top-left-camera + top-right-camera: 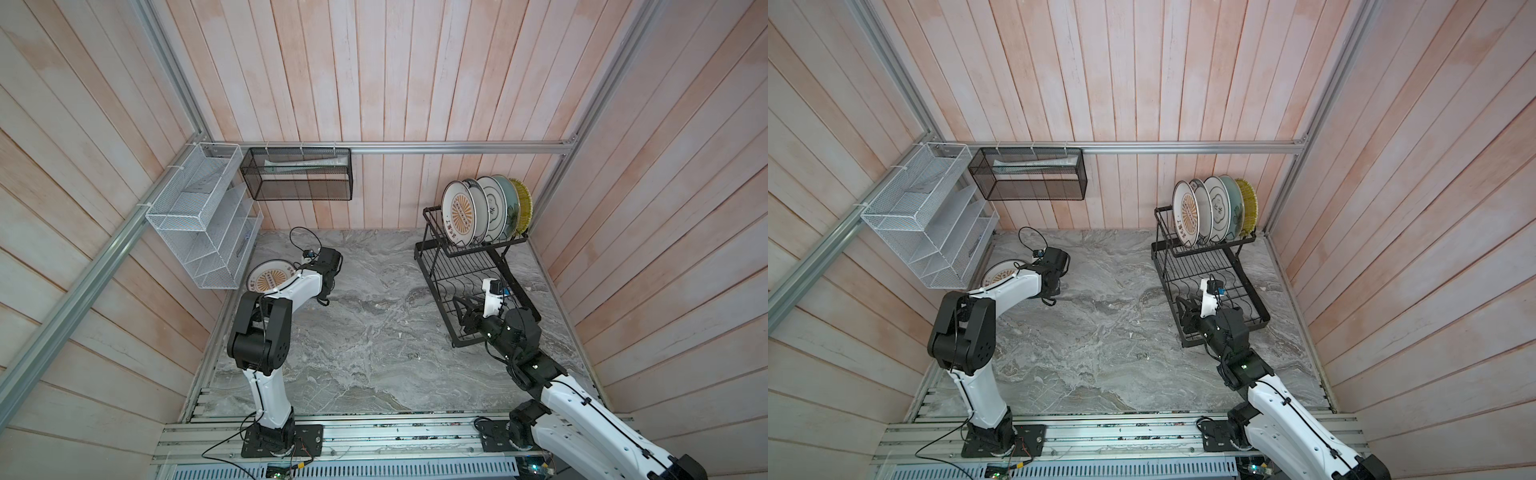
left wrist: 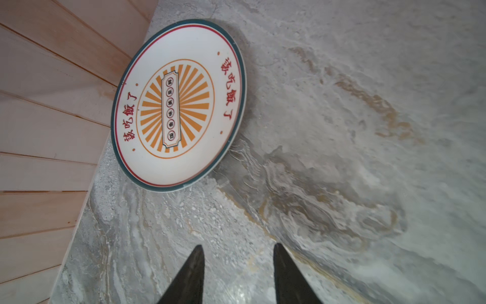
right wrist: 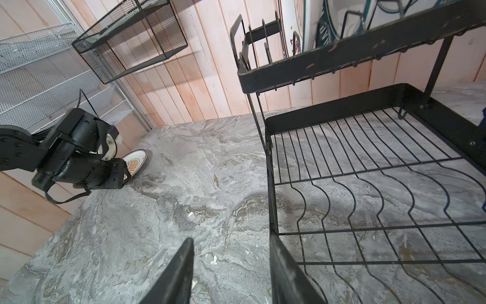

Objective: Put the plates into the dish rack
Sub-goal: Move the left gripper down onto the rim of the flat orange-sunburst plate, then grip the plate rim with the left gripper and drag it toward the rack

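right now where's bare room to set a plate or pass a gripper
Free: the counter between the arms; the lower tray beyond the right gripper. Crowded: the upper basket, five plates packed toward its right end; the left-wall corner, where the sunburst plate lies by the left gripper.

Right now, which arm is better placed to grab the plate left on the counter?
Left. The open left tool hovers beside the sunburst plate; the right tool is across the counter at the dish rack.

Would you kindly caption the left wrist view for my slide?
Open left gripper hovers short of sunburst plate resting on marble counter.
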